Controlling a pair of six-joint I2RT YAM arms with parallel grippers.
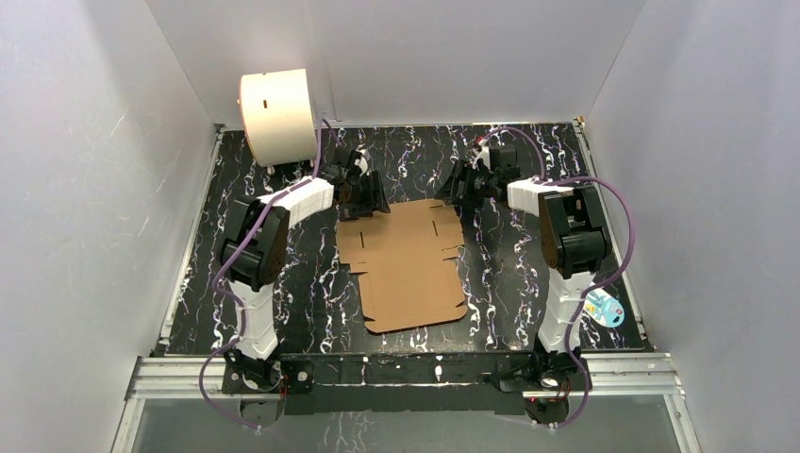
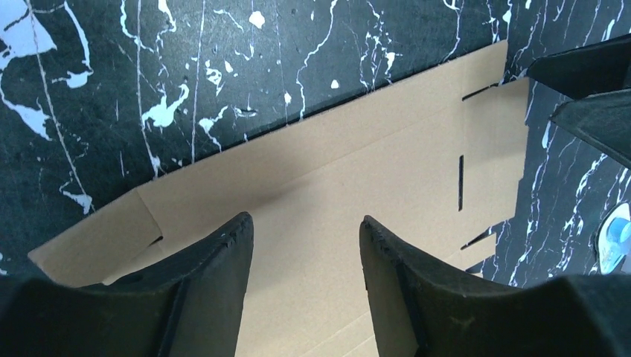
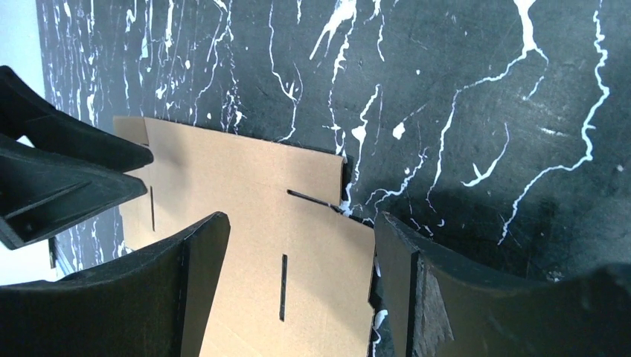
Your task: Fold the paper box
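Evidently early: we found the paper box (image 1: 406, 264) lying flat and unfolded mid-desk (image 1: 321, 307). Left end effector (image 2: 305, 227) and right end effector (image 3: 298, 223) stood spread above its far corners, gripping nothing. Next, we judged, each needed to catch a far flap and raise it.

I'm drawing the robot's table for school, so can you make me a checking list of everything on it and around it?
Surface: black table with white marbling.
Job's things: paper box, unfolded, lying flat mid-table.
Clutter: cream drum at the far left corner; small blue-and-white round thing beside the right arm's base.
Hands: left hand open over the box's far left part; right hand open over its far right part; neither holds anything.
Cables: purple cables loop along both arms.
Surroundings: white walls on three sides; metal rail at the near edge.
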